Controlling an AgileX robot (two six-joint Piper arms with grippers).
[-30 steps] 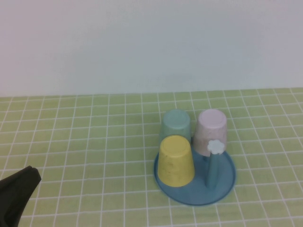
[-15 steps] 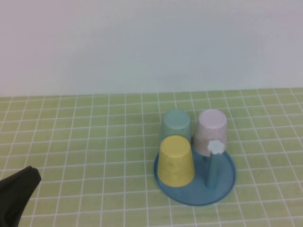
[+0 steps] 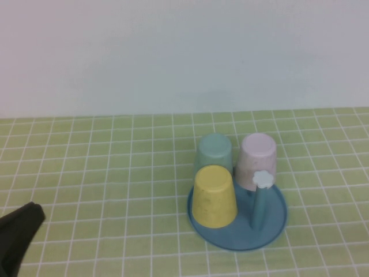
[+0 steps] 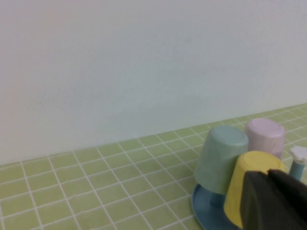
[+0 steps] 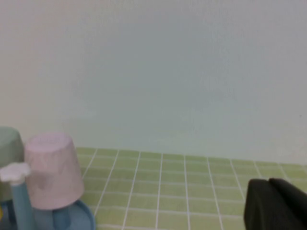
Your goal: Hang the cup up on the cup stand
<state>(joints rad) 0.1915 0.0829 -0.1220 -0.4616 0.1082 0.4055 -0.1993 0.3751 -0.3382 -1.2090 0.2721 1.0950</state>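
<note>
High view says it's basically done: cup sits upside down on the stand, left gripper and right gripper both closed, empty, well apart from it.

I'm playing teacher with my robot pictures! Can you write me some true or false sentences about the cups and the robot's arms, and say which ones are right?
1. The yellow cup sits upside down on the cup stand. True.
2. The green cup lies on its side on the table. False: it stands upside down on the stand, behind the yellow cup.
3. One post with a white flower knob has no cup on it. True.
4. The left gripper is holding the yellow cup. False: it is at the near left of the table, jaws shut and holding nothing.
5. The pink cup is stacked on the yellow one. False: it stands behind the bare post.
6. The right gripper is shut and away from the cups. True.
</note>
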